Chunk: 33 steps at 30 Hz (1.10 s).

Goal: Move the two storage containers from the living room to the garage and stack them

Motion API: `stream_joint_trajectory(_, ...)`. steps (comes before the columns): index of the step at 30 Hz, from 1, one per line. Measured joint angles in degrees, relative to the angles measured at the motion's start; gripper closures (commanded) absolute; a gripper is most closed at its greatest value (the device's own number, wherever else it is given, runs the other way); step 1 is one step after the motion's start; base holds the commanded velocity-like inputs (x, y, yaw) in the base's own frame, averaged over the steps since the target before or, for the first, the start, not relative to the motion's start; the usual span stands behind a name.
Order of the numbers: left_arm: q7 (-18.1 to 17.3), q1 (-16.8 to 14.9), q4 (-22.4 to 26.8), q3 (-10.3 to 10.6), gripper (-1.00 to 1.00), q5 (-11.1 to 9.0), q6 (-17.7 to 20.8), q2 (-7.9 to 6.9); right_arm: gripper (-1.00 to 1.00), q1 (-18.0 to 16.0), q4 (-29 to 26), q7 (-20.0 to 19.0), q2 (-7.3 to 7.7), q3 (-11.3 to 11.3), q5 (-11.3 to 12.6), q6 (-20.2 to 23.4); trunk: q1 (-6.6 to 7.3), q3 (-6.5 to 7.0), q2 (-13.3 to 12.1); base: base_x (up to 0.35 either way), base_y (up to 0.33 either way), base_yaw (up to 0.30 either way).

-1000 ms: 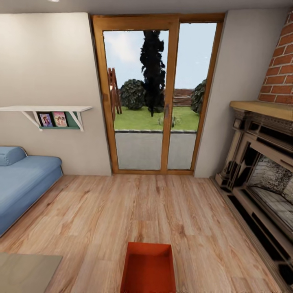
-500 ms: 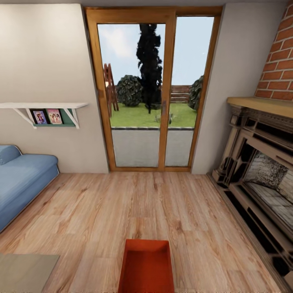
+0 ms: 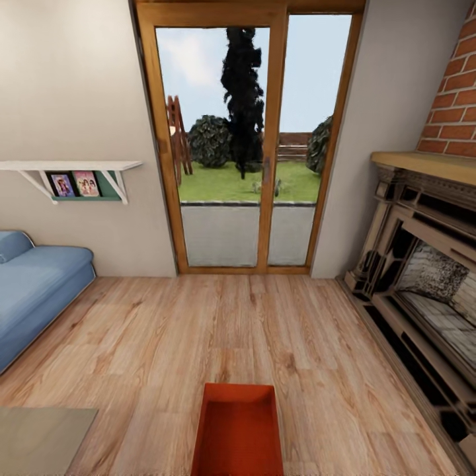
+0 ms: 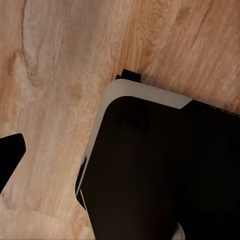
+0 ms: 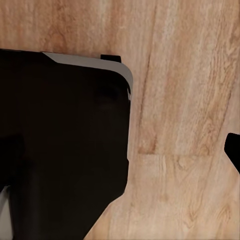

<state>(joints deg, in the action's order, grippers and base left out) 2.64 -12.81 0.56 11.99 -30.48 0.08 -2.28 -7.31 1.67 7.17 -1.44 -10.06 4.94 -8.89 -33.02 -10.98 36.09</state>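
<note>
Left wrist view: a black fingertip (image 4: 10, 155) shows at the frame edge over the plank floor (image 4: 55, 75). The rest of the gripper is out of frame, so whether it is open or closed cannot be told. Beside it lies the robot's base (image 4: 165, 175), black with a pale grey rim, standing on the planks.

Right wrist view: a black fingertip (image 5: 233, 147) shows at the frame edge. Grip state cannot be told here either. The same black, grey-rimmed base (image 5: 60, 150) sits on the planks.

Head view: one orange-red bin (image 3: 239, 430) lies on the floor directly ahead of the robot, at the near edge of the view, cut off at the bottom. It is lidless, interior empty as far as visible, long axis pointing toward the glass doors (image 3: 244, 139).

Surroundings: the living room. The wood-framed doors stand centred in the far wall, closed, with lawn and trees beyond. A blue sofa (image 3: 33, 291) stands against the left wall under a white shelf (image 3: 69, 166) carrying two small pictures. A dark wood fireplace (image 3: 430, 264) with brick above occupies the right side. A flat grey-green surface (image 3: 43, 439) shows at the lower left corner, well apart from the bin.
</note>
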Motion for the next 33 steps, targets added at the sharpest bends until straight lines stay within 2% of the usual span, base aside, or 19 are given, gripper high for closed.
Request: stream_joint_trajectory(33,0.0,0.0,0.0,0.0,-1.00,0.0,0.0,0.00,-1.00,0.0,0.0,0.0,0.15,0.0,0.0,0.0,0.00,-3.06,0.0,0.000,0.000,0.000)
